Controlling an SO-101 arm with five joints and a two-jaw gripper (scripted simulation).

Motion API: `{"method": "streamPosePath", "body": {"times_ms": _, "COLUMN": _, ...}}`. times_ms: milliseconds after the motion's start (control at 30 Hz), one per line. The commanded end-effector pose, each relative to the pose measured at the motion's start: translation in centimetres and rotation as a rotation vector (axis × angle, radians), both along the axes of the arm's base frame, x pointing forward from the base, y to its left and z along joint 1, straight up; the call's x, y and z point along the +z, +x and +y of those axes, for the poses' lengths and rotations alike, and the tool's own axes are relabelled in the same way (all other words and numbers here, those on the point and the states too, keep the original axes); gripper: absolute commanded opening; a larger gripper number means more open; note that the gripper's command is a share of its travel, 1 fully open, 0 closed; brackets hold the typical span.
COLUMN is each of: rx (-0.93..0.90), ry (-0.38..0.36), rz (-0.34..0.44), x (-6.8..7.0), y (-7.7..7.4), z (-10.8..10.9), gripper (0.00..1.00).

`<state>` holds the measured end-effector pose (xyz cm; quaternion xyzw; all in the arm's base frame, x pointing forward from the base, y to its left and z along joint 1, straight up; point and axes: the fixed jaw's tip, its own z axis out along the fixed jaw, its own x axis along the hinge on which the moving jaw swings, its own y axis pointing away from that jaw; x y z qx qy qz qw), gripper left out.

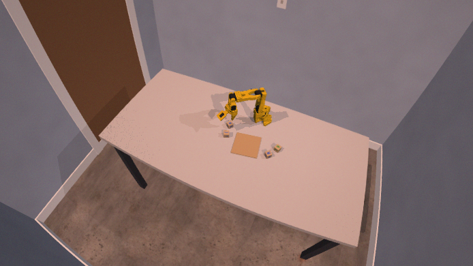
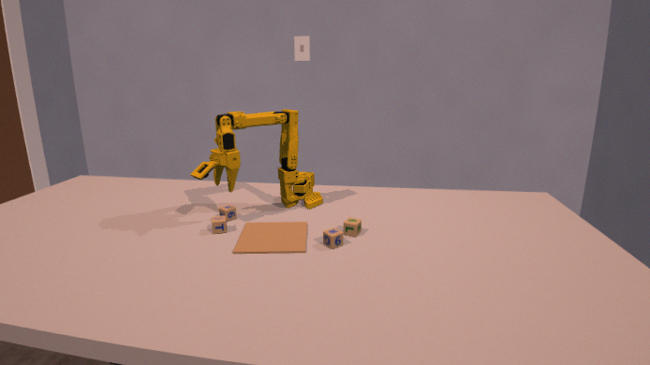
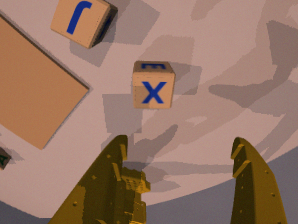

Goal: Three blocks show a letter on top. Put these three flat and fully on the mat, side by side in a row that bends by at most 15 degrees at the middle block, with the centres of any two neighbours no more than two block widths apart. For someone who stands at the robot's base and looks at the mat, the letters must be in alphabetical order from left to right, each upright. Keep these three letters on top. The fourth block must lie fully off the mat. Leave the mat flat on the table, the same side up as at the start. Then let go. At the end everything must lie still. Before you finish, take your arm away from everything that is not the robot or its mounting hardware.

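Note:
My gripper (image 1: 230, 116) (image 2: 224, 188) (image 3: 179, 139) is open and empty, raised above the table near the X block. The X block (image 1: 230, 124) (image 2: 228, 212) (image 3: 153, 85) lies off the mat, a blue X seemingly on top and a blue E on a side. The block with a blue J (image 1: 226, 134) (image 2: 218, 225) (image 3: 81, 20) lies close by, also off the mat. The orange-brown mat (image 1: 245, 145) (image 2: 271, 237) (image 3: 30, 90) lies flat. Across it, a blue-marked block (image 1: 268, 153) (image 2: 332, 238) and a green-marked block (image 1: 277, 147) (image 2: 352, 226) lie off the mat; their top marks are too small to read.
The arm's base (image 1: 261, 114) (image 2: 289, 191) stands behind the mat. A block with a green mark (image 3: 3, 159) is cut off at the left edge of the wrist view. The white table's front edge (image 2: 143, 345) runs along the front.

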<state>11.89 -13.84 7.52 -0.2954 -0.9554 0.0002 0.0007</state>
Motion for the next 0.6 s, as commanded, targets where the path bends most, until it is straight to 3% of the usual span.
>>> {"method": "streamPosePath", "body": {"times_ms": 0, "rx": -0.005, "ry": -0.063, "rz": -0.051, "x": 1.3, "y": 0.4, "z": -0.6, "gripper": 0.36}}
{"method": "streamPosePath", "body": {"times_ms": 167, "rx": -0.005, "ry": -0.12, "rz": -0.096, "x": 2.5, "y": 0.5, "z": -0.7, "gripper": 0.36}}
{"method": "streamPosePath", "body": {"times_ms": 367, "rx": -0.005, "ry": -0.252, "rz": -0.2, "x": 5.2, "y": 0.5, "z": -0.8, "gripper": 0.35}}
{"method": "streamPosePath", "body": {"times_ms": 433, "rx": -0.005, "ry": -0.252, "rz": -0.2, "x": 5.2, "y": 0.5, "z": -0.8, "gripper": 0.35}}
{"method": "streamPosePath", "body": {"times_ms": 567, "rx": -0.005, "ry": -0.346, "rz": -0.274, "x": 7.1, "y": 0.4, "z": -0.6, "gripper": 0.35}}
